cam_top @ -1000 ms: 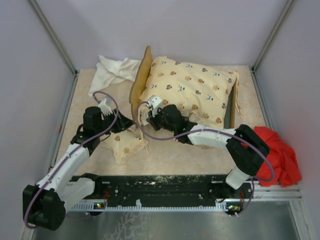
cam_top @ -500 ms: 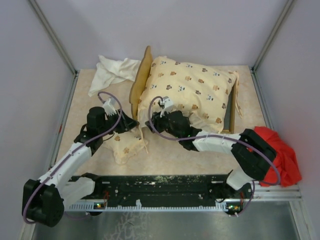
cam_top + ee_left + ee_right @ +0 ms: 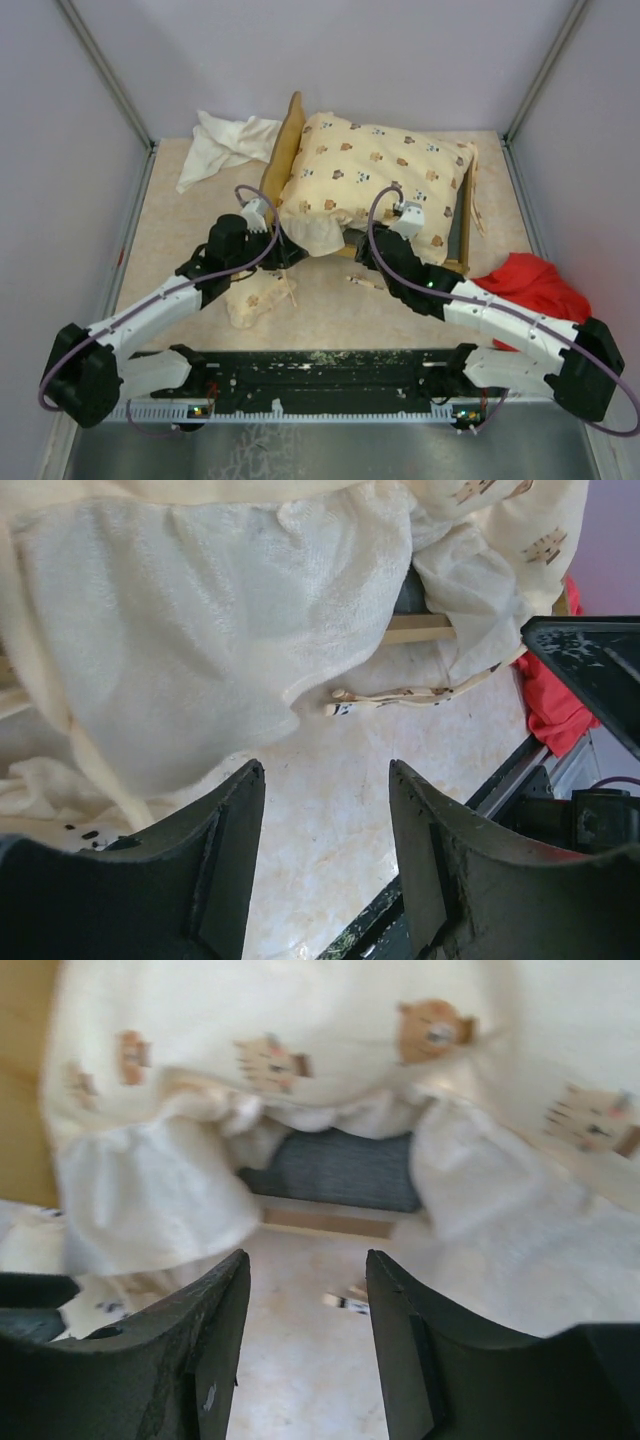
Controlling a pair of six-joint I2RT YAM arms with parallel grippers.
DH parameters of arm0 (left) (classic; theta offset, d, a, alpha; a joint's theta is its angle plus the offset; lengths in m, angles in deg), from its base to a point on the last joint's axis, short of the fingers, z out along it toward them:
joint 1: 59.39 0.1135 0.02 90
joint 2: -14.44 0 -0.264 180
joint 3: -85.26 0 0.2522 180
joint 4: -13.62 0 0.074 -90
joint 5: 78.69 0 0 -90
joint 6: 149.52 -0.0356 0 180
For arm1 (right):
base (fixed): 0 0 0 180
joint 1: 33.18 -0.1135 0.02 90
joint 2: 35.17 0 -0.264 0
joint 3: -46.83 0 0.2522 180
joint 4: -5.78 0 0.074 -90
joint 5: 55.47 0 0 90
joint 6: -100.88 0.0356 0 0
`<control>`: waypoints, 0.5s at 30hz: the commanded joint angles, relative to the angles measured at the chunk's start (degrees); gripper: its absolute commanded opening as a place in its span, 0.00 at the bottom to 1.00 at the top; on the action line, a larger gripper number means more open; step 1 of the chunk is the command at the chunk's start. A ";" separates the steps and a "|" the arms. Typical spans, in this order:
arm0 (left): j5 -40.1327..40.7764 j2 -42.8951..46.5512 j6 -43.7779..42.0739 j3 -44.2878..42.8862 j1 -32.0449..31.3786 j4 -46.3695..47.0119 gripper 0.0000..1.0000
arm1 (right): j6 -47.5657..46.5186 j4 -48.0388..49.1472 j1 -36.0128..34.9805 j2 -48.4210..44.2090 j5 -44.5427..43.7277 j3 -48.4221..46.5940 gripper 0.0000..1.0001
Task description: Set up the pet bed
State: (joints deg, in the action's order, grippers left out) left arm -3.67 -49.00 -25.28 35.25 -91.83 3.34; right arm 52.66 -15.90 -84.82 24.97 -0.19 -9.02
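Top external view, contents of tabletop [image 3: 330, 310]:

- Bed frame [image 3: 285, 150]: light wood, wavy headboard standing at its left end, set at the back centre.
- Cushion [image 3: 375, 185]: cream, animal print, lying on the frame and covering most of it. Its near edge droops over the frame's front rail.
- Dark grey base [image 3: 335, 1170]: seen from the right wrist under the cushion's lifted edge.
- Small pillow [image 3: 258, 298]: matching print, lying on the tabletop near the frame's near-left corner, under the left arm.
- Left pincer [image 3: 325, 780]: open, empty, low at the cushion's near-left corner.
- Right pincer [image 3: 307, 1265]: open, empty, facing the front rail.
- White cloth [image 3: 225, 145]: crumpled, back left, beside the headboard.
- Red cloth [image 3: 535, 285]: bunched at the right edge.
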 commanded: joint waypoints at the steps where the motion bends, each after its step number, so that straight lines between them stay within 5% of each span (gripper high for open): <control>1: 4.39 -4.04 -1.02 -3.81 -4.00 3.67 0.59 | 10.41 -15.27 -0.07 2.04 -11.18 -3.65 0.52; 6: 7.62 -8.56 -1.49 -6.84 -7.92 5.69 0.62 | 17.54 -24.77 1.90 9.44 -13.03 -9.09 0.53; 15: 12.23 -16.59 -1.35 -11.01 -10.30 9.83 0.64 | 13.41 -13.87 4.71 13.29 -12.47 -6.70 0.54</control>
State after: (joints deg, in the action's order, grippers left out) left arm 5.73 -62.44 -26.35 26.55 -101.47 9.66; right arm 66.43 -34.50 -81.56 37.63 -10.42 -15.42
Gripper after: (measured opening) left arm 0.640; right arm 0.534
